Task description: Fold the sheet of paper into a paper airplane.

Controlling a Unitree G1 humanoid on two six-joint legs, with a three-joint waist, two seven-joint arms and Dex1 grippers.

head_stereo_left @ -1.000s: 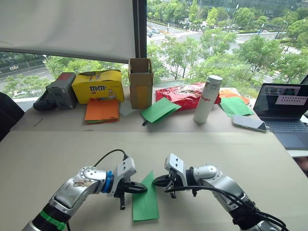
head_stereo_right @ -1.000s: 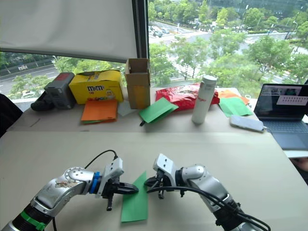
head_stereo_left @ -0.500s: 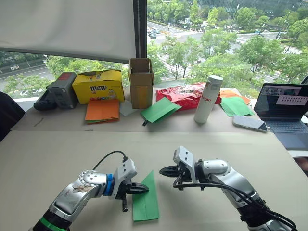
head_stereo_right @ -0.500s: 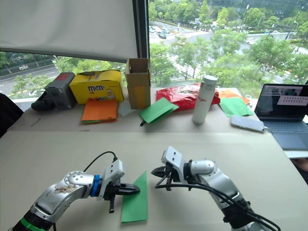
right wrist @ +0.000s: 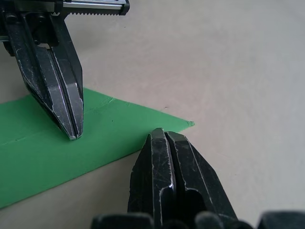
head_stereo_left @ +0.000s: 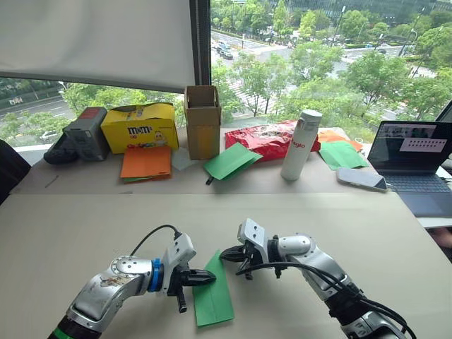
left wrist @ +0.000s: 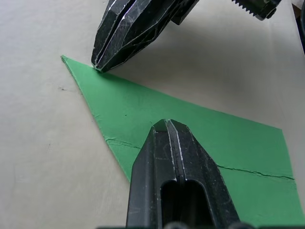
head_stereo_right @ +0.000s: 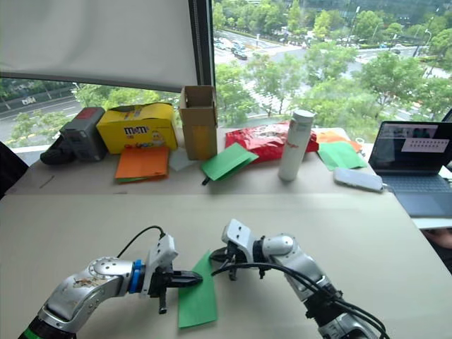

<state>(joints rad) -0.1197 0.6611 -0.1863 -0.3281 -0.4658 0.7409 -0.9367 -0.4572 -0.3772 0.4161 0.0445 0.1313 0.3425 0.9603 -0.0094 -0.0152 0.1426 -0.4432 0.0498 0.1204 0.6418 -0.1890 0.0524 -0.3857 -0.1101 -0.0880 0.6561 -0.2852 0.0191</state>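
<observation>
- Right now the paper airplane (head_stereo_left: 212,299) lies flat on the near part of the table (head_stereo_left: 85,226), a slim green wedge with its point toward the window.
- Its left edge is pinned by the left gripper (head_stereo_left: 209,280), fingers together, tips pressing down on the green paper and clamping nothing.
- Near the point, the right gripper (head_stereo_left: 224,256) also has its fingers together, tips low at the nose of the wedge; in the left wrist view they touch the paper just beside the tip.
- To do this step well, I judge the left should keep steady downward pressure while the right slides along the fold, so that the layers do not shift.
- Pushing too hard sideways could drag the thin paper out from under the pin.
- Well apart at the far edge stand a cardboard box (head_stereo_left: 203,121), a white bottle (head_stereo_left: 298,145), orange paper sheets (head_stereo_left: 145,162) and a laptop (head_stereo_left: 415,158); none obstructs the work.
</observation>
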